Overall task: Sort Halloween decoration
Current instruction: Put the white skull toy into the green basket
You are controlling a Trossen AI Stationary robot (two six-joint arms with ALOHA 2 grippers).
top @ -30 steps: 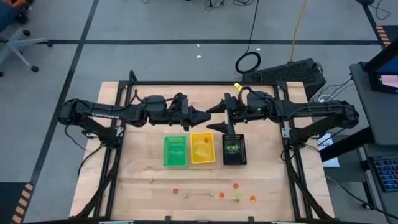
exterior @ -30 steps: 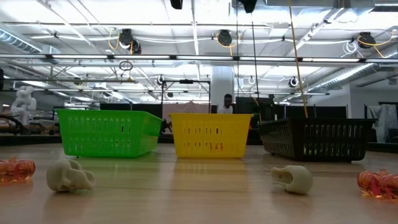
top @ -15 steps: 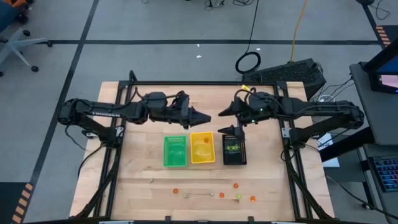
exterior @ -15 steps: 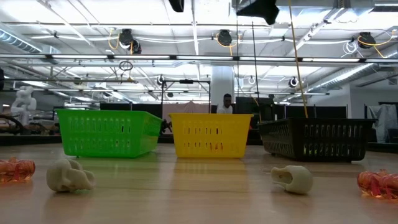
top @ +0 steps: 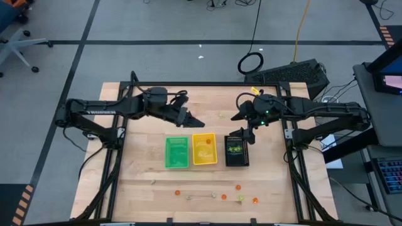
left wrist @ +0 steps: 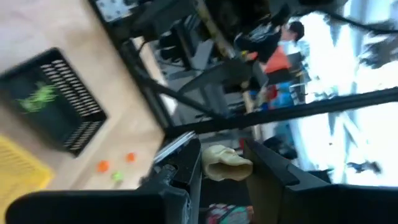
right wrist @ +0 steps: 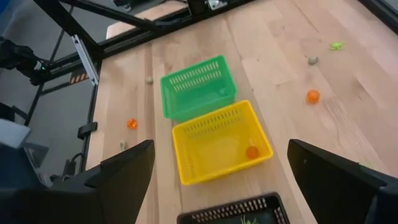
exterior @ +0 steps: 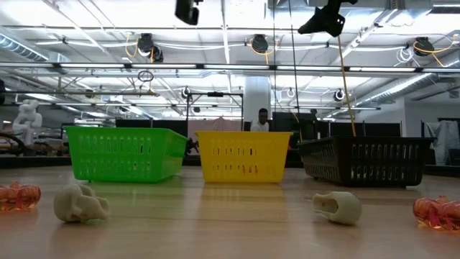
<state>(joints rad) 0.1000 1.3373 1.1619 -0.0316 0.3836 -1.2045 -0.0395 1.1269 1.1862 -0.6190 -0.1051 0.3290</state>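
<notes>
The left gripper (left wrist: 225, 167) pinches a pale skull trinket (left wrist: 226, 167) above the table (top: 144, 163), behind the yellow tray (top: 204, 149). The right gripper (right wrist: 217, 186), fingers spread, hovers behind the black tray (top: 237, 150). Left of the yellow tray sits the green tray (top: 176, 153). Orange trinkets (top: 239, 187) lie scattered in front of the yellow tray.

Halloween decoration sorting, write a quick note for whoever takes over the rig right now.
Left gripper: shut on a pale whitish-grey trinket, raised behind the yellow tray.
Right gripper: open, empty, above the black tray.
Done: one orange trinket in the yellow tray, a yellow-green one in the black tray.
Left: loose trinkets along the table's front edge, including an orange one.
</notes>
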